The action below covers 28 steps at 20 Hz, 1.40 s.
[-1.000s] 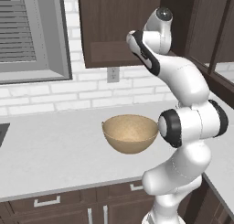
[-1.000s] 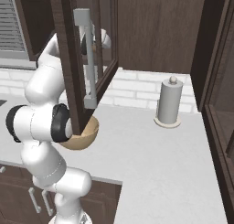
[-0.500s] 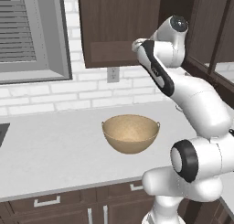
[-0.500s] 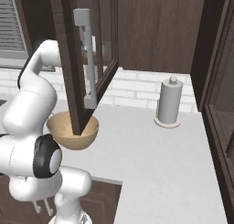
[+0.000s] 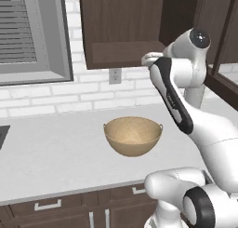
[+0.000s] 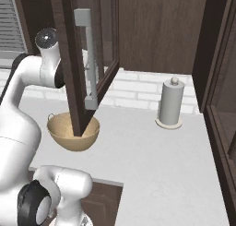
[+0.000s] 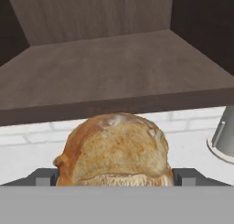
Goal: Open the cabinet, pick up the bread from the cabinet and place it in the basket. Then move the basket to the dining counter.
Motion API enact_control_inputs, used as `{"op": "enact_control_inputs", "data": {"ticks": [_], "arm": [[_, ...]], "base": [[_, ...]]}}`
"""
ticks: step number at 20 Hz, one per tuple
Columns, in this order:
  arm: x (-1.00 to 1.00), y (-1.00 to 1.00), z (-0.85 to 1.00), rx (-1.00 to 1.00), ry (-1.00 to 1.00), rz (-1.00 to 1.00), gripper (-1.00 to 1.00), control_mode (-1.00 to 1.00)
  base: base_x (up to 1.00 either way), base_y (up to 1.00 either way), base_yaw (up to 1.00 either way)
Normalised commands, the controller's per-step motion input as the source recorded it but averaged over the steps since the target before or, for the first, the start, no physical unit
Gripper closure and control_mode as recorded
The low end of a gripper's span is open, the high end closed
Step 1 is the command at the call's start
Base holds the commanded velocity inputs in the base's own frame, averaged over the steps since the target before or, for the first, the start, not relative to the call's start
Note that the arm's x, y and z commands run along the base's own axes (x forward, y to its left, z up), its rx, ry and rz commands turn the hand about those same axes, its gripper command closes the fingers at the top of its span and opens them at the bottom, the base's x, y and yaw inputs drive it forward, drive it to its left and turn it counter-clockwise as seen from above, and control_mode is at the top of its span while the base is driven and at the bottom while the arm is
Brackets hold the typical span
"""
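No lettering, label, brand mark, number or sign can be read anywhere in this rendered kitchen. The dark brown wooden wall cabinet (image 5: 125,29) shows only plain wood grain, the tan woven basket (image 5: 133,136) below that cabinet is unmarked, and the golden-brown bread roll (image 7: 116,150) in front of the cabinet shelf bears only its crust.

The light grey stone table (image 5: 56,152) carries a tan, bowl-shaped woven basket (image 5: 133,136) near its middle, and a grey upright paper-towel roll (image 6: 170,103) stands by the brick wall.
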Motion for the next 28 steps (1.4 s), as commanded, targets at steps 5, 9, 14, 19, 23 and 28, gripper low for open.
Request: {"op": "enact_control_inputs", "data": {"ticks": [5,9,14,19,23,28], "arm": [[-0.82,0.43,-0.87,-0.01,0.16,0.03,1.0,-1.0],[-0.15,0.41,-1.0,-0.03,0.16,0.08,1.0,-1.0],[0.34,0.23,-1.0,-0.06,0.17,0.11,1.0,-1.0],[0.47,0.11,-1.0,-0.06,0.23,0.1,1.0,-1.0],[0.26,0.12,-1.0,-0.08,0.21,0.09,1.0,-1.0],[0.21,0.0,-0.85,-0.07,0.11,0.04,1.0,-1.0]], "base": [[0.0,0.0,0.0],[0.0,0.0,0.0],[0.0,0.0,0.0],[0.0,0.0,0.0],[0.0,0.0,0.0],[0.0,0.0,0.0]]}}
